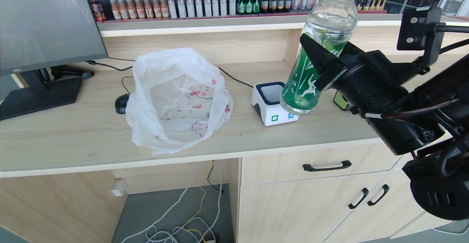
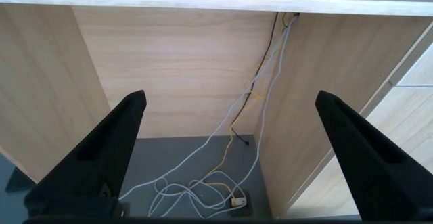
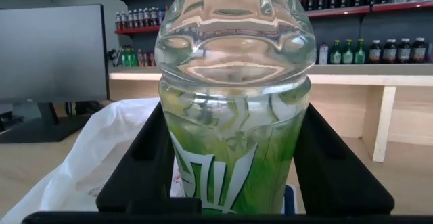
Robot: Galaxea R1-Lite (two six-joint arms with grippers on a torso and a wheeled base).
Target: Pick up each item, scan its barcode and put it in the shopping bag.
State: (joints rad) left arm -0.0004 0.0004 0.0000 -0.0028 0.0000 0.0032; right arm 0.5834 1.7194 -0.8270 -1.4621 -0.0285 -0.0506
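A clear bottle (image 1: 319,48) with a green label and white cap is held upright, slightly tilted, by my right gripper (image 1: 324,61), shut on its lower half. The bottle hangs just above and right of the white-and-blue barcode scanner (image 1: 271,103) on the counter. In the right wrist view the bottle (image 3: 233,109) stands between the two black fingers (image 3: 145,156). The white plastic shopping bag (image 1: 179,96) lies open on the counter left of the scanner. My left gripper (image 2: 230,149) is open in front of the counter, facing the wooden knee space and cables.
A monitor (image 1: 44,19) on a black stand occupies the counter's left end, with a black mouse (image 1: 121,103) beside the bag. A raised wooden ledge (image 1: 220,26) runs behind, with bottle shelves beyond. Drawers with black handles (image 1: 327,167) sit under the counter at right.
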